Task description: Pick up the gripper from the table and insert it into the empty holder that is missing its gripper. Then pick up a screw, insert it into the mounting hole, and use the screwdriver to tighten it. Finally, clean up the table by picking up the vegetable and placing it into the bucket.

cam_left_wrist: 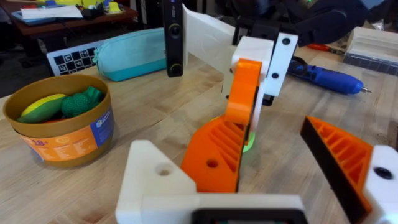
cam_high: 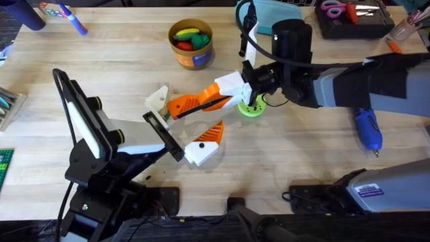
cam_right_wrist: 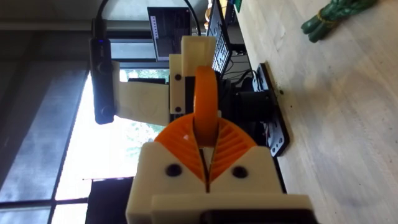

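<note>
Right claw (cam_high: 232, 91) clamped on orange gripper (cam_high: 191, 103) above table (cam_high: 302, 144)

Bucket (cam_high: 191, 43) set at far centre, vegetables (cam_high: 189, 37) in it; screwdriver (cam_high: 368, 129) laid right; pouch (cam_high: 279, 15) behind.

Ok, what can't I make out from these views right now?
Whether the orange gripper part is seated in the holder: the part is in plain view in the right hand, overhead and in the right wrist view, but not how far its base sits in.
Screws: too small to pick out on the table overhead.
Green disc: partly under the right hand, overhead.
</note>
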